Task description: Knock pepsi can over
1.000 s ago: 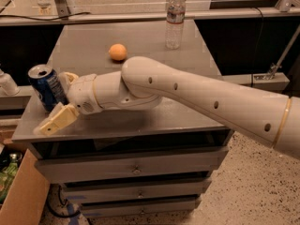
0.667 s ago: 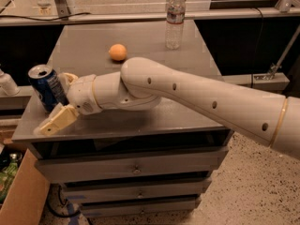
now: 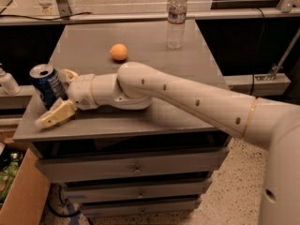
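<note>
The pepsi can (image 3: pixel 47 85), dark blue with a silver top, stands near the left edge of the grey table (image 3: pixel 140 36), leaning slightly. My gripper (image 3: pixel 60 96) is right beside the can on its right, low over the table top. It is open: the near finger (image 3: pixel 55 115) points toward the table's front left corner, and the far finger (image 3: pixel 70 74) shows just behind the can. The can sits close against the wrist, between the spread fingers.
An orange fruit (image 3: pixel 119 52) lies mid-table behind my arm. A clear water bottle (image 3: pixel 176 18) stands at the back. A white bottle (image 3: pixel 6 82) sits on a shelf left of the table. A cardboard box (image 3: pixel 21 196) is on the floor at lower left.
The gripper has shifted very slightly by the can. The can still stands in the same spot.
</note>
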